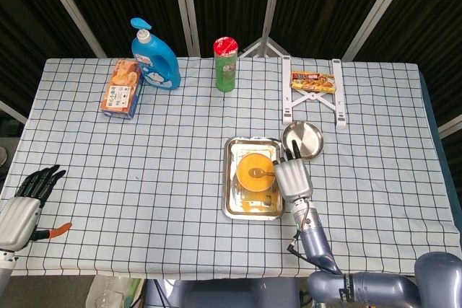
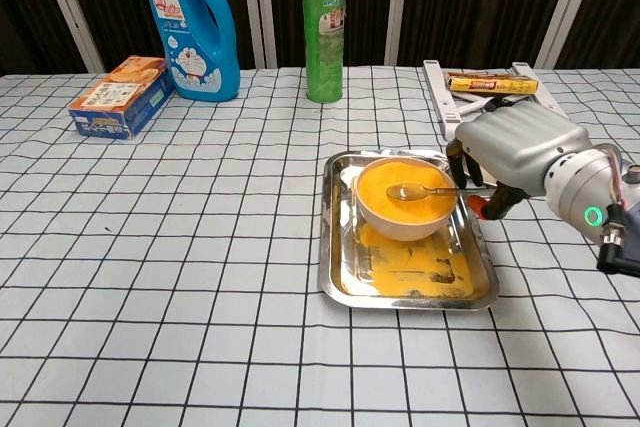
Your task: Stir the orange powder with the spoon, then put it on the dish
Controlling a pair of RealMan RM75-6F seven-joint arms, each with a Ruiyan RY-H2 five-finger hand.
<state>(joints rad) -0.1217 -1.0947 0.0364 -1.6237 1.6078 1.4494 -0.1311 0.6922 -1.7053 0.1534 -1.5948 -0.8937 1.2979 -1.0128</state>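
Observation:
A white bowl [image 1: 255, 171] [image 2: 404, 203] of orange powder stands in a metal tray [image 1: 232, 191] [image 2: 338, 269] dusted with spilled powder. My right hand [image 1: 293, 177] [image 2: 512, 147] is at the tray's right edge and holds the handle of a metal spoon [image 1: 260, 172] [image 2: 415, 191]. The spoon's scoop lies on the powder near the middle of the bowl. A round metal dish [image 1: 306, 137] sits just behind the tray's right corner, beyond my right hand; the chest view does not show it. My left hand [image 1: 27, 203] hangs at the table's near left edge, fingers apart and holding nothing.
Along the back stand a blue detergent bottle [image 1: 154, 55] [image 2: 193, 25], a green chips can [image 1: 225, 63] [image 2: 324, 35] and an orange snack box [image 1: 121, 89] [image 2: 118, 96]. A white stand [image 1: 313, 93] [image 2: 484, 87] carrying a snack bar is behind the dish.

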